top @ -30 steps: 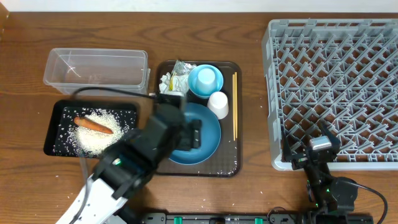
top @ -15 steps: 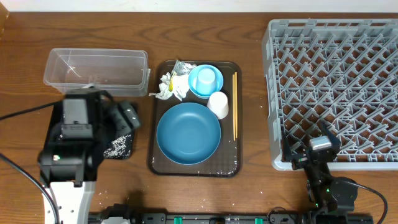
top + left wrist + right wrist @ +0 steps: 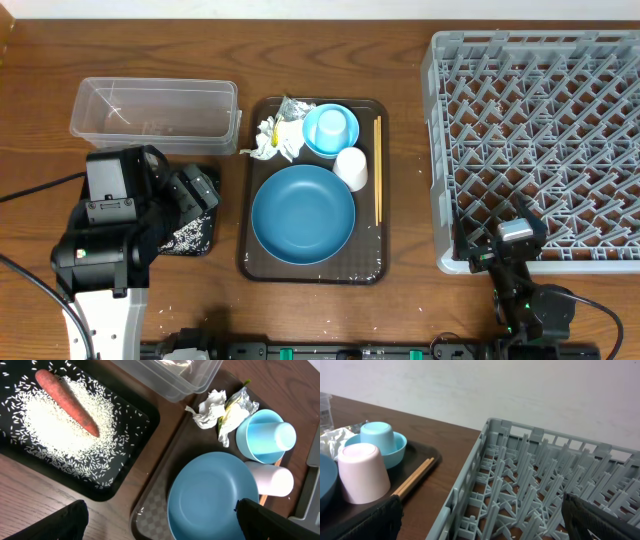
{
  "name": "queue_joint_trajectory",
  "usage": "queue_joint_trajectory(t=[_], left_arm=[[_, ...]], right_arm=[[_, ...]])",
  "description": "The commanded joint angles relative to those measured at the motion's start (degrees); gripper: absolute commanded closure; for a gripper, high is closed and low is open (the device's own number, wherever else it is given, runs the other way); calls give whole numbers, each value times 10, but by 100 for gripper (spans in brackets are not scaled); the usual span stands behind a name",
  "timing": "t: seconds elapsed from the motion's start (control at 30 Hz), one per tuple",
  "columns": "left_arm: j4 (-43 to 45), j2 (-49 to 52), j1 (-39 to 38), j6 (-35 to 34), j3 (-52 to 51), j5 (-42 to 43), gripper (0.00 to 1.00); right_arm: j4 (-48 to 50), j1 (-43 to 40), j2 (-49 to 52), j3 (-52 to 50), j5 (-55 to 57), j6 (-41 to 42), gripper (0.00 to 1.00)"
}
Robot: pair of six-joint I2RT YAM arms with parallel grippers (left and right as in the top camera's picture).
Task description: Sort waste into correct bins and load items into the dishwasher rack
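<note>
In the left wrist view the black tray (image 3: 131, 462) holds loose white rice (image 3: 50, 427) and an orange carrot piece (image 3: 67, 402). My left gripper (image 3: 160, 527) is open and empty above the gap between that tray and the brown tray; overhead it (image 3: 198, 192) covers most of the black tray (image 3: 192, 236). The big dark blue bowl (image 3: 303, 214), small light blue bowl (image 3: 316, 143), pale cup (image 3: 351, 168), chopsticks (image 3: 378, 170), tissue (image 3: 268, 138) and wrapper (image 3: 292, 111) lie on the brown tray. My right gripper (image 3: 480, 530) is open and empty at the grey rack's (image 3: 540, 140) front left corner.
The clear tub (image 3: 155, 110) stands empty behind the black tray. An upturned light blue cup (image 3: 332, 124) stands in the small bowl. The brown tray (image 3: 372, 262) sits between the bins and the rack. Scattered rice grains lie in the rack.
My left arm has swung left from over the big blue bowl to over the black tray, hiding the carrot overhead. The right arm and the dishes have not moved.
</note>
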Motion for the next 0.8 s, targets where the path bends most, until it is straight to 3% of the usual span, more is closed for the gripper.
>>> queue_joint_trajectory(t=[0.0, 0.2, 0.37, 0.77], left_arm=[[-2, 3, 3, 9, 8, 1, 3], [1, 20, 13, -9, 8, -113, 3], [-14, 57, 78, -95, 8, -117, 3], [-16, 128, 116, -99, 8, -117, 2]], right_arm=[[-2, -7, -2, -1, 1, -7, 1], [-2, -7, -2, -1, 1, -7, 1], [-2, -7, -2, -1, 1, -7, 1], [-2, -7, -2, -1, 1, -7, 1]])
